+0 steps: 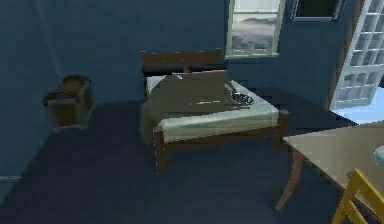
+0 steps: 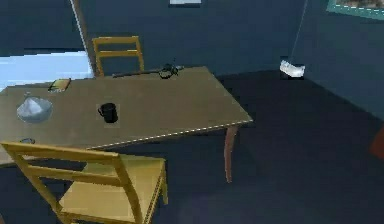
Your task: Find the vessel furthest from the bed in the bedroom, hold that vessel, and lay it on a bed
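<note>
A bed (image 1: 210, 118) with a dark wooden frame and a pale mattress stands against the blue back wall in the forward view's middle. A small dark round thing (image 1: 240, 98) lies on its right side nearer the foot. In the arm side view a dark cup (image 2: 108, 112) stands upright on a wooden table (image 2: 190, 105). A pale bowl-like thing (image 2: 33, 107) lies left of the cup, and a small pale thing (image 2: 27, 141) sits at the table's near left edge.
Two yellow chairs (image 2: 118, 52) (image 2: 95, 185) flank the table. A dark thing (image 2: 168, 70) and a small flat thing (image 2: 60, 85) lie on its far side. A white object (image 2: 292, 68) sits on the floor. A wooden crate (image 1: 70, 100) stands left of the bed.
</note>
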